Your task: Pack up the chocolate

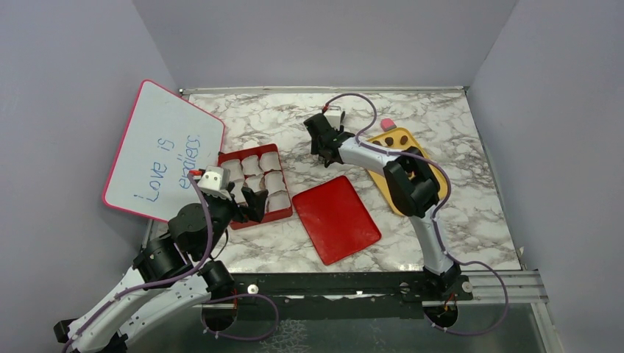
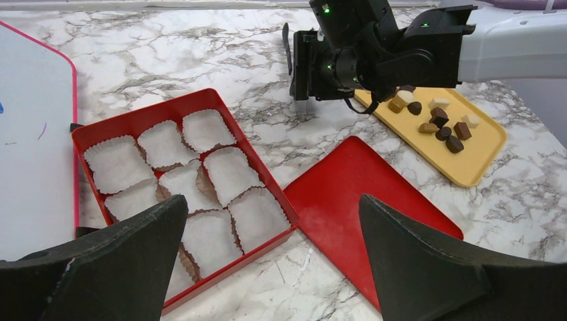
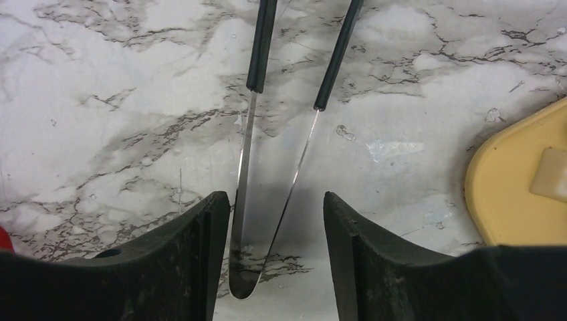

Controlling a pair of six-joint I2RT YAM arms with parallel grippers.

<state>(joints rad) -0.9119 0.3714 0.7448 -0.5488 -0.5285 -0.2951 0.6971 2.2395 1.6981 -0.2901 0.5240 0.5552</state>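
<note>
Yellow marks where I have to go: the chocolate (image 2: 439,117) lies loose on the yellow tray (image 2: 481,157), off to the right of my right jaws (image 3: 274,197), and that arm is much the nearer. Between those jaws runs a pair of tweezers (image 3: 249,147). Its long axis points ahead over the marble worktop (image 3: 120,100) and not at the tray; whether I am clamping it I cannot tell. My left jaws (image 2: 272,204) hang wide apart above the near end of the red box (image 2: 144,119) of paper cups (image 2: 227,170). The red lid (image 2: 354,194) lies between box and tray.
</note>
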